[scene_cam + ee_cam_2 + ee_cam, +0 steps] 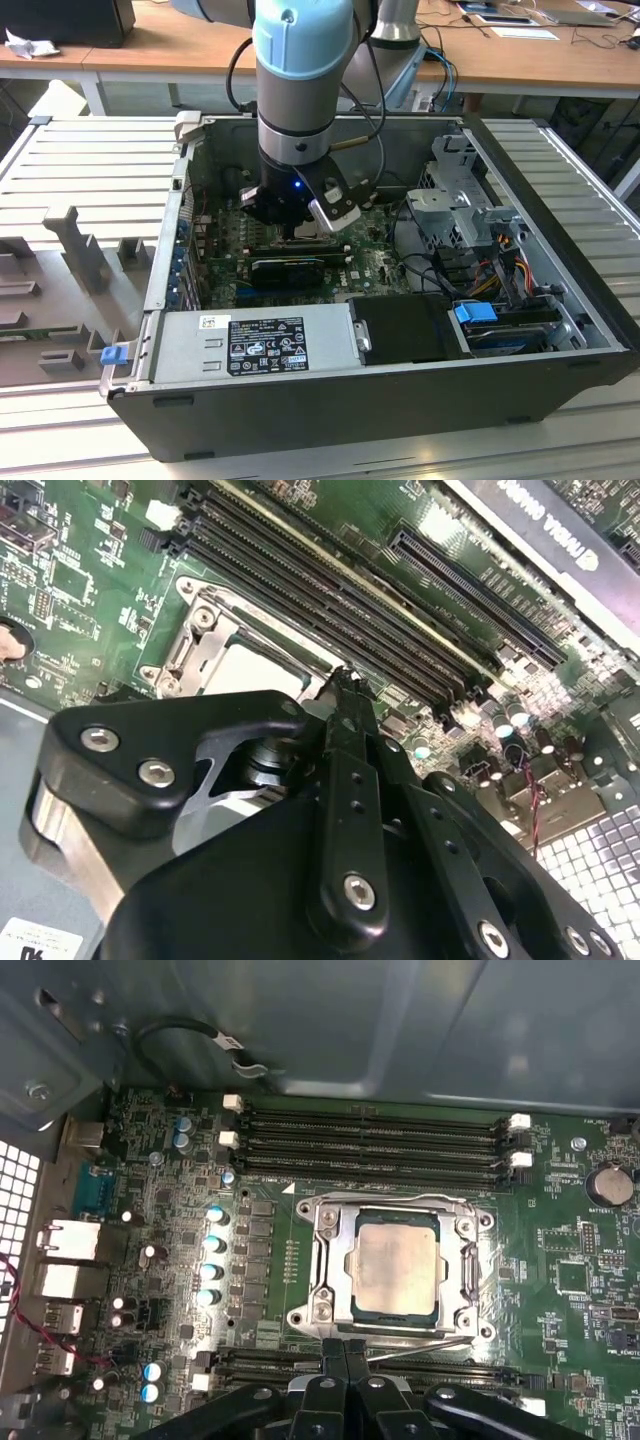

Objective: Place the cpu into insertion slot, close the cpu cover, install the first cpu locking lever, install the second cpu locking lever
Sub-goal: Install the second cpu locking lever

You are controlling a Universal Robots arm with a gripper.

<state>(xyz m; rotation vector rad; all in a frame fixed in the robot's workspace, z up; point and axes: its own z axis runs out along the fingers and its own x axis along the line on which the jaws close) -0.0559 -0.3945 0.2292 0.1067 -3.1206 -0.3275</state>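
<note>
The cpu [397, 1260], a silvery-beige square, lies flat in the insertion slot on the green board. The silver cpu cover [334, 1260] is folded down around it, and together they hide the slot's contacts. One thin wire lever [400, 1198] runs along the cover's side toward the memory slots. A second lever [425, 1343] runs along the opposite side. My gripper [346, 1348] is shut, its black fingertips together at that second lever's end. In the second wrist view my gripper [345, 685] stands by the socket's corner [205, 630]. The exterior view has my gripper [300, 232] low inside the case.
Long black memory slots [380, 1135] lie beside the socket, with another pair near the fingers [255, 1360]. Capacitors [212, 1245] stand in a row by the socket. A long black card [288, 268], the power supply [255, 340] and a drive cage [455, 195] crowd the case.
</note>
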